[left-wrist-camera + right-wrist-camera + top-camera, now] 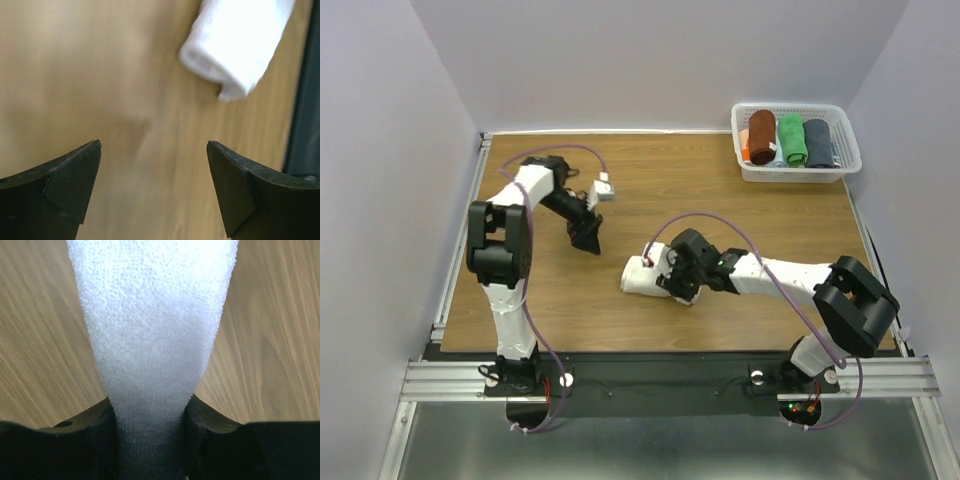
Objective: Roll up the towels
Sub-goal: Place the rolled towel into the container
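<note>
the white towel (642, 277) lies rolled into a short cylinder near the middle of the wooden worktop (720, 200), its long axis running roughly left to right. the right gripper (672, 275) is clamped on the roll's right end; in the right wrist view the cloth is squeezed narrow between the two black fingers and widens beyond them. the left gripper (588, 240) is spread wide and holds nothing. it points down at bare wood just left of and behind the roll, apart from it. its wrist view shows the open end of the roll in the upper right, the layers a little blurred. the slate blue-grey towel (818, 143) sits rolled in the white basket (790, 175) at the far right corner, rightmost of three, beside the green towel (792, 140) and the rust-brown towel (761, 136).
</note>
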You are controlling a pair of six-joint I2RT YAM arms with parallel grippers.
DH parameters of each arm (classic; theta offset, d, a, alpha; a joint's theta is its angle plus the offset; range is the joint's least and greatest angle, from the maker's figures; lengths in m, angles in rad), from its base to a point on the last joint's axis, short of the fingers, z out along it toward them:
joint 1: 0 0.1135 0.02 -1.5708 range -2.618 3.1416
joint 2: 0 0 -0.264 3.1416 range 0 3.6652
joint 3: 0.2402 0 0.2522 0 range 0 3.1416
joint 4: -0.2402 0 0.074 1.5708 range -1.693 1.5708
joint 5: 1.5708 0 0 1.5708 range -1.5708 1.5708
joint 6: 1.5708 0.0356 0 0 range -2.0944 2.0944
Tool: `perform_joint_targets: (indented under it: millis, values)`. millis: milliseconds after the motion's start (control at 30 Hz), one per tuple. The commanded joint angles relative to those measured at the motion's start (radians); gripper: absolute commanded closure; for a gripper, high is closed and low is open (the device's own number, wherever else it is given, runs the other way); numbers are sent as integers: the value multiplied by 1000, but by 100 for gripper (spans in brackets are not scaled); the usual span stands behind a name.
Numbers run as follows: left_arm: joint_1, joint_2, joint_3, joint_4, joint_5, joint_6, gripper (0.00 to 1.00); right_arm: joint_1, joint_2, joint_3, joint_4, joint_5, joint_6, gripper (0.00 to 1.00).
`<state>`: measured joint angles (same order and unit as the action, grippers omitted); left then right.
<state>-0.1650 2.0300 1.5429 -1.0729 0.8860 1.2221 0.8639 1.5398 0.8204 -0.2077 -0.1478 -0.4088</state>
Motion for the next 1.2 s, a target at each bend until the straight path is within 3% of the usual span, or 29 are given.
perform_joint_targets:
  millis: [0, 67, 300, 400, 633, 800, 1000, 1167]
  values:
    - [70, -189, 94, 91, -9, -110, 1, -138, -58, 130, -140, -151, 163, 100]
    - [76, -227, 94, 138, -12, -148, 1, -202, -67, 189, -203, -188, 191, 99]
    - [48, -358, -1, 272, -2, -324, 1, -601, -24, 543, -360, -351, 217, 99]
    - [38, -384, -15, 326, 4, -421, 1, -806, 66, 739, -406, -360, 208, 99]
    - [19, -441, -89, 418, 34, -507, 1, -1066, 350, 1190, -435, -312, 254, 100]
    - [16, -447, -139, 429, 48, -507, 1, -1149, 551, 1393, -447, -286, 275, 99]
    - [16, -455, -205, 467, 45, -533, 1, -1151, 671, 1566, -444, -314, 343, 99]
    - [16, -445, -222, 484, 53, -549, 1, -1128, 727, 1602, -440, -354, 395, 99]
